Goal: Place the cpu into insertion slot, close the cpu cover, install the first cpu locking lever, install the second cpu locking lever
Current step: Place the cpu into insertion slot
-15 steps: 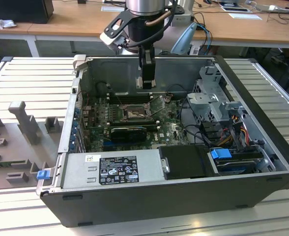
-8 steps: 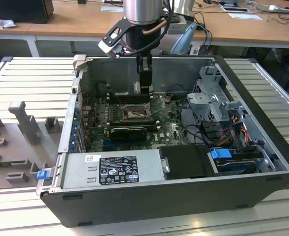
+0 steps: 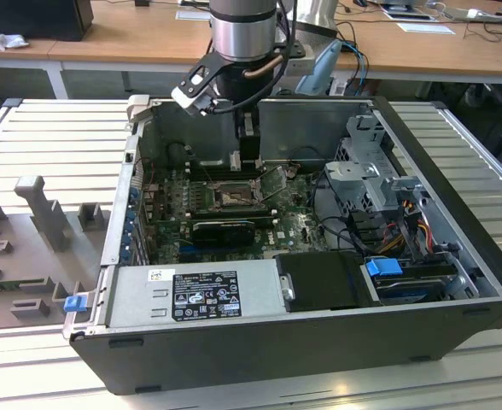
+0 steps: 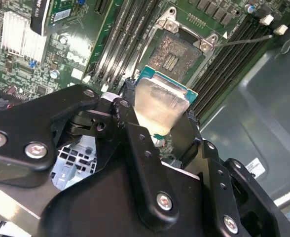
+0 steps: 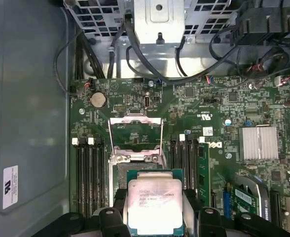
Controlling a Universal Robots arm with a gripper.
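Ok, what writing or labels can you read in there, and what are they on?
Black-and-white label on the grey metal power-supply box: print too small to read.
Small pale silver square cpu, held in the black tool: faint printed lines, not legible.
White sticker on the grey case wall: not legible.

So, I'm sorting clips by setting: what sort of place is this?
Probably a robotics lab or workshop: an open PC case sits on a slatted metal table, wooden desks stand behind, and the gripper holds the cpu above the motherboard.
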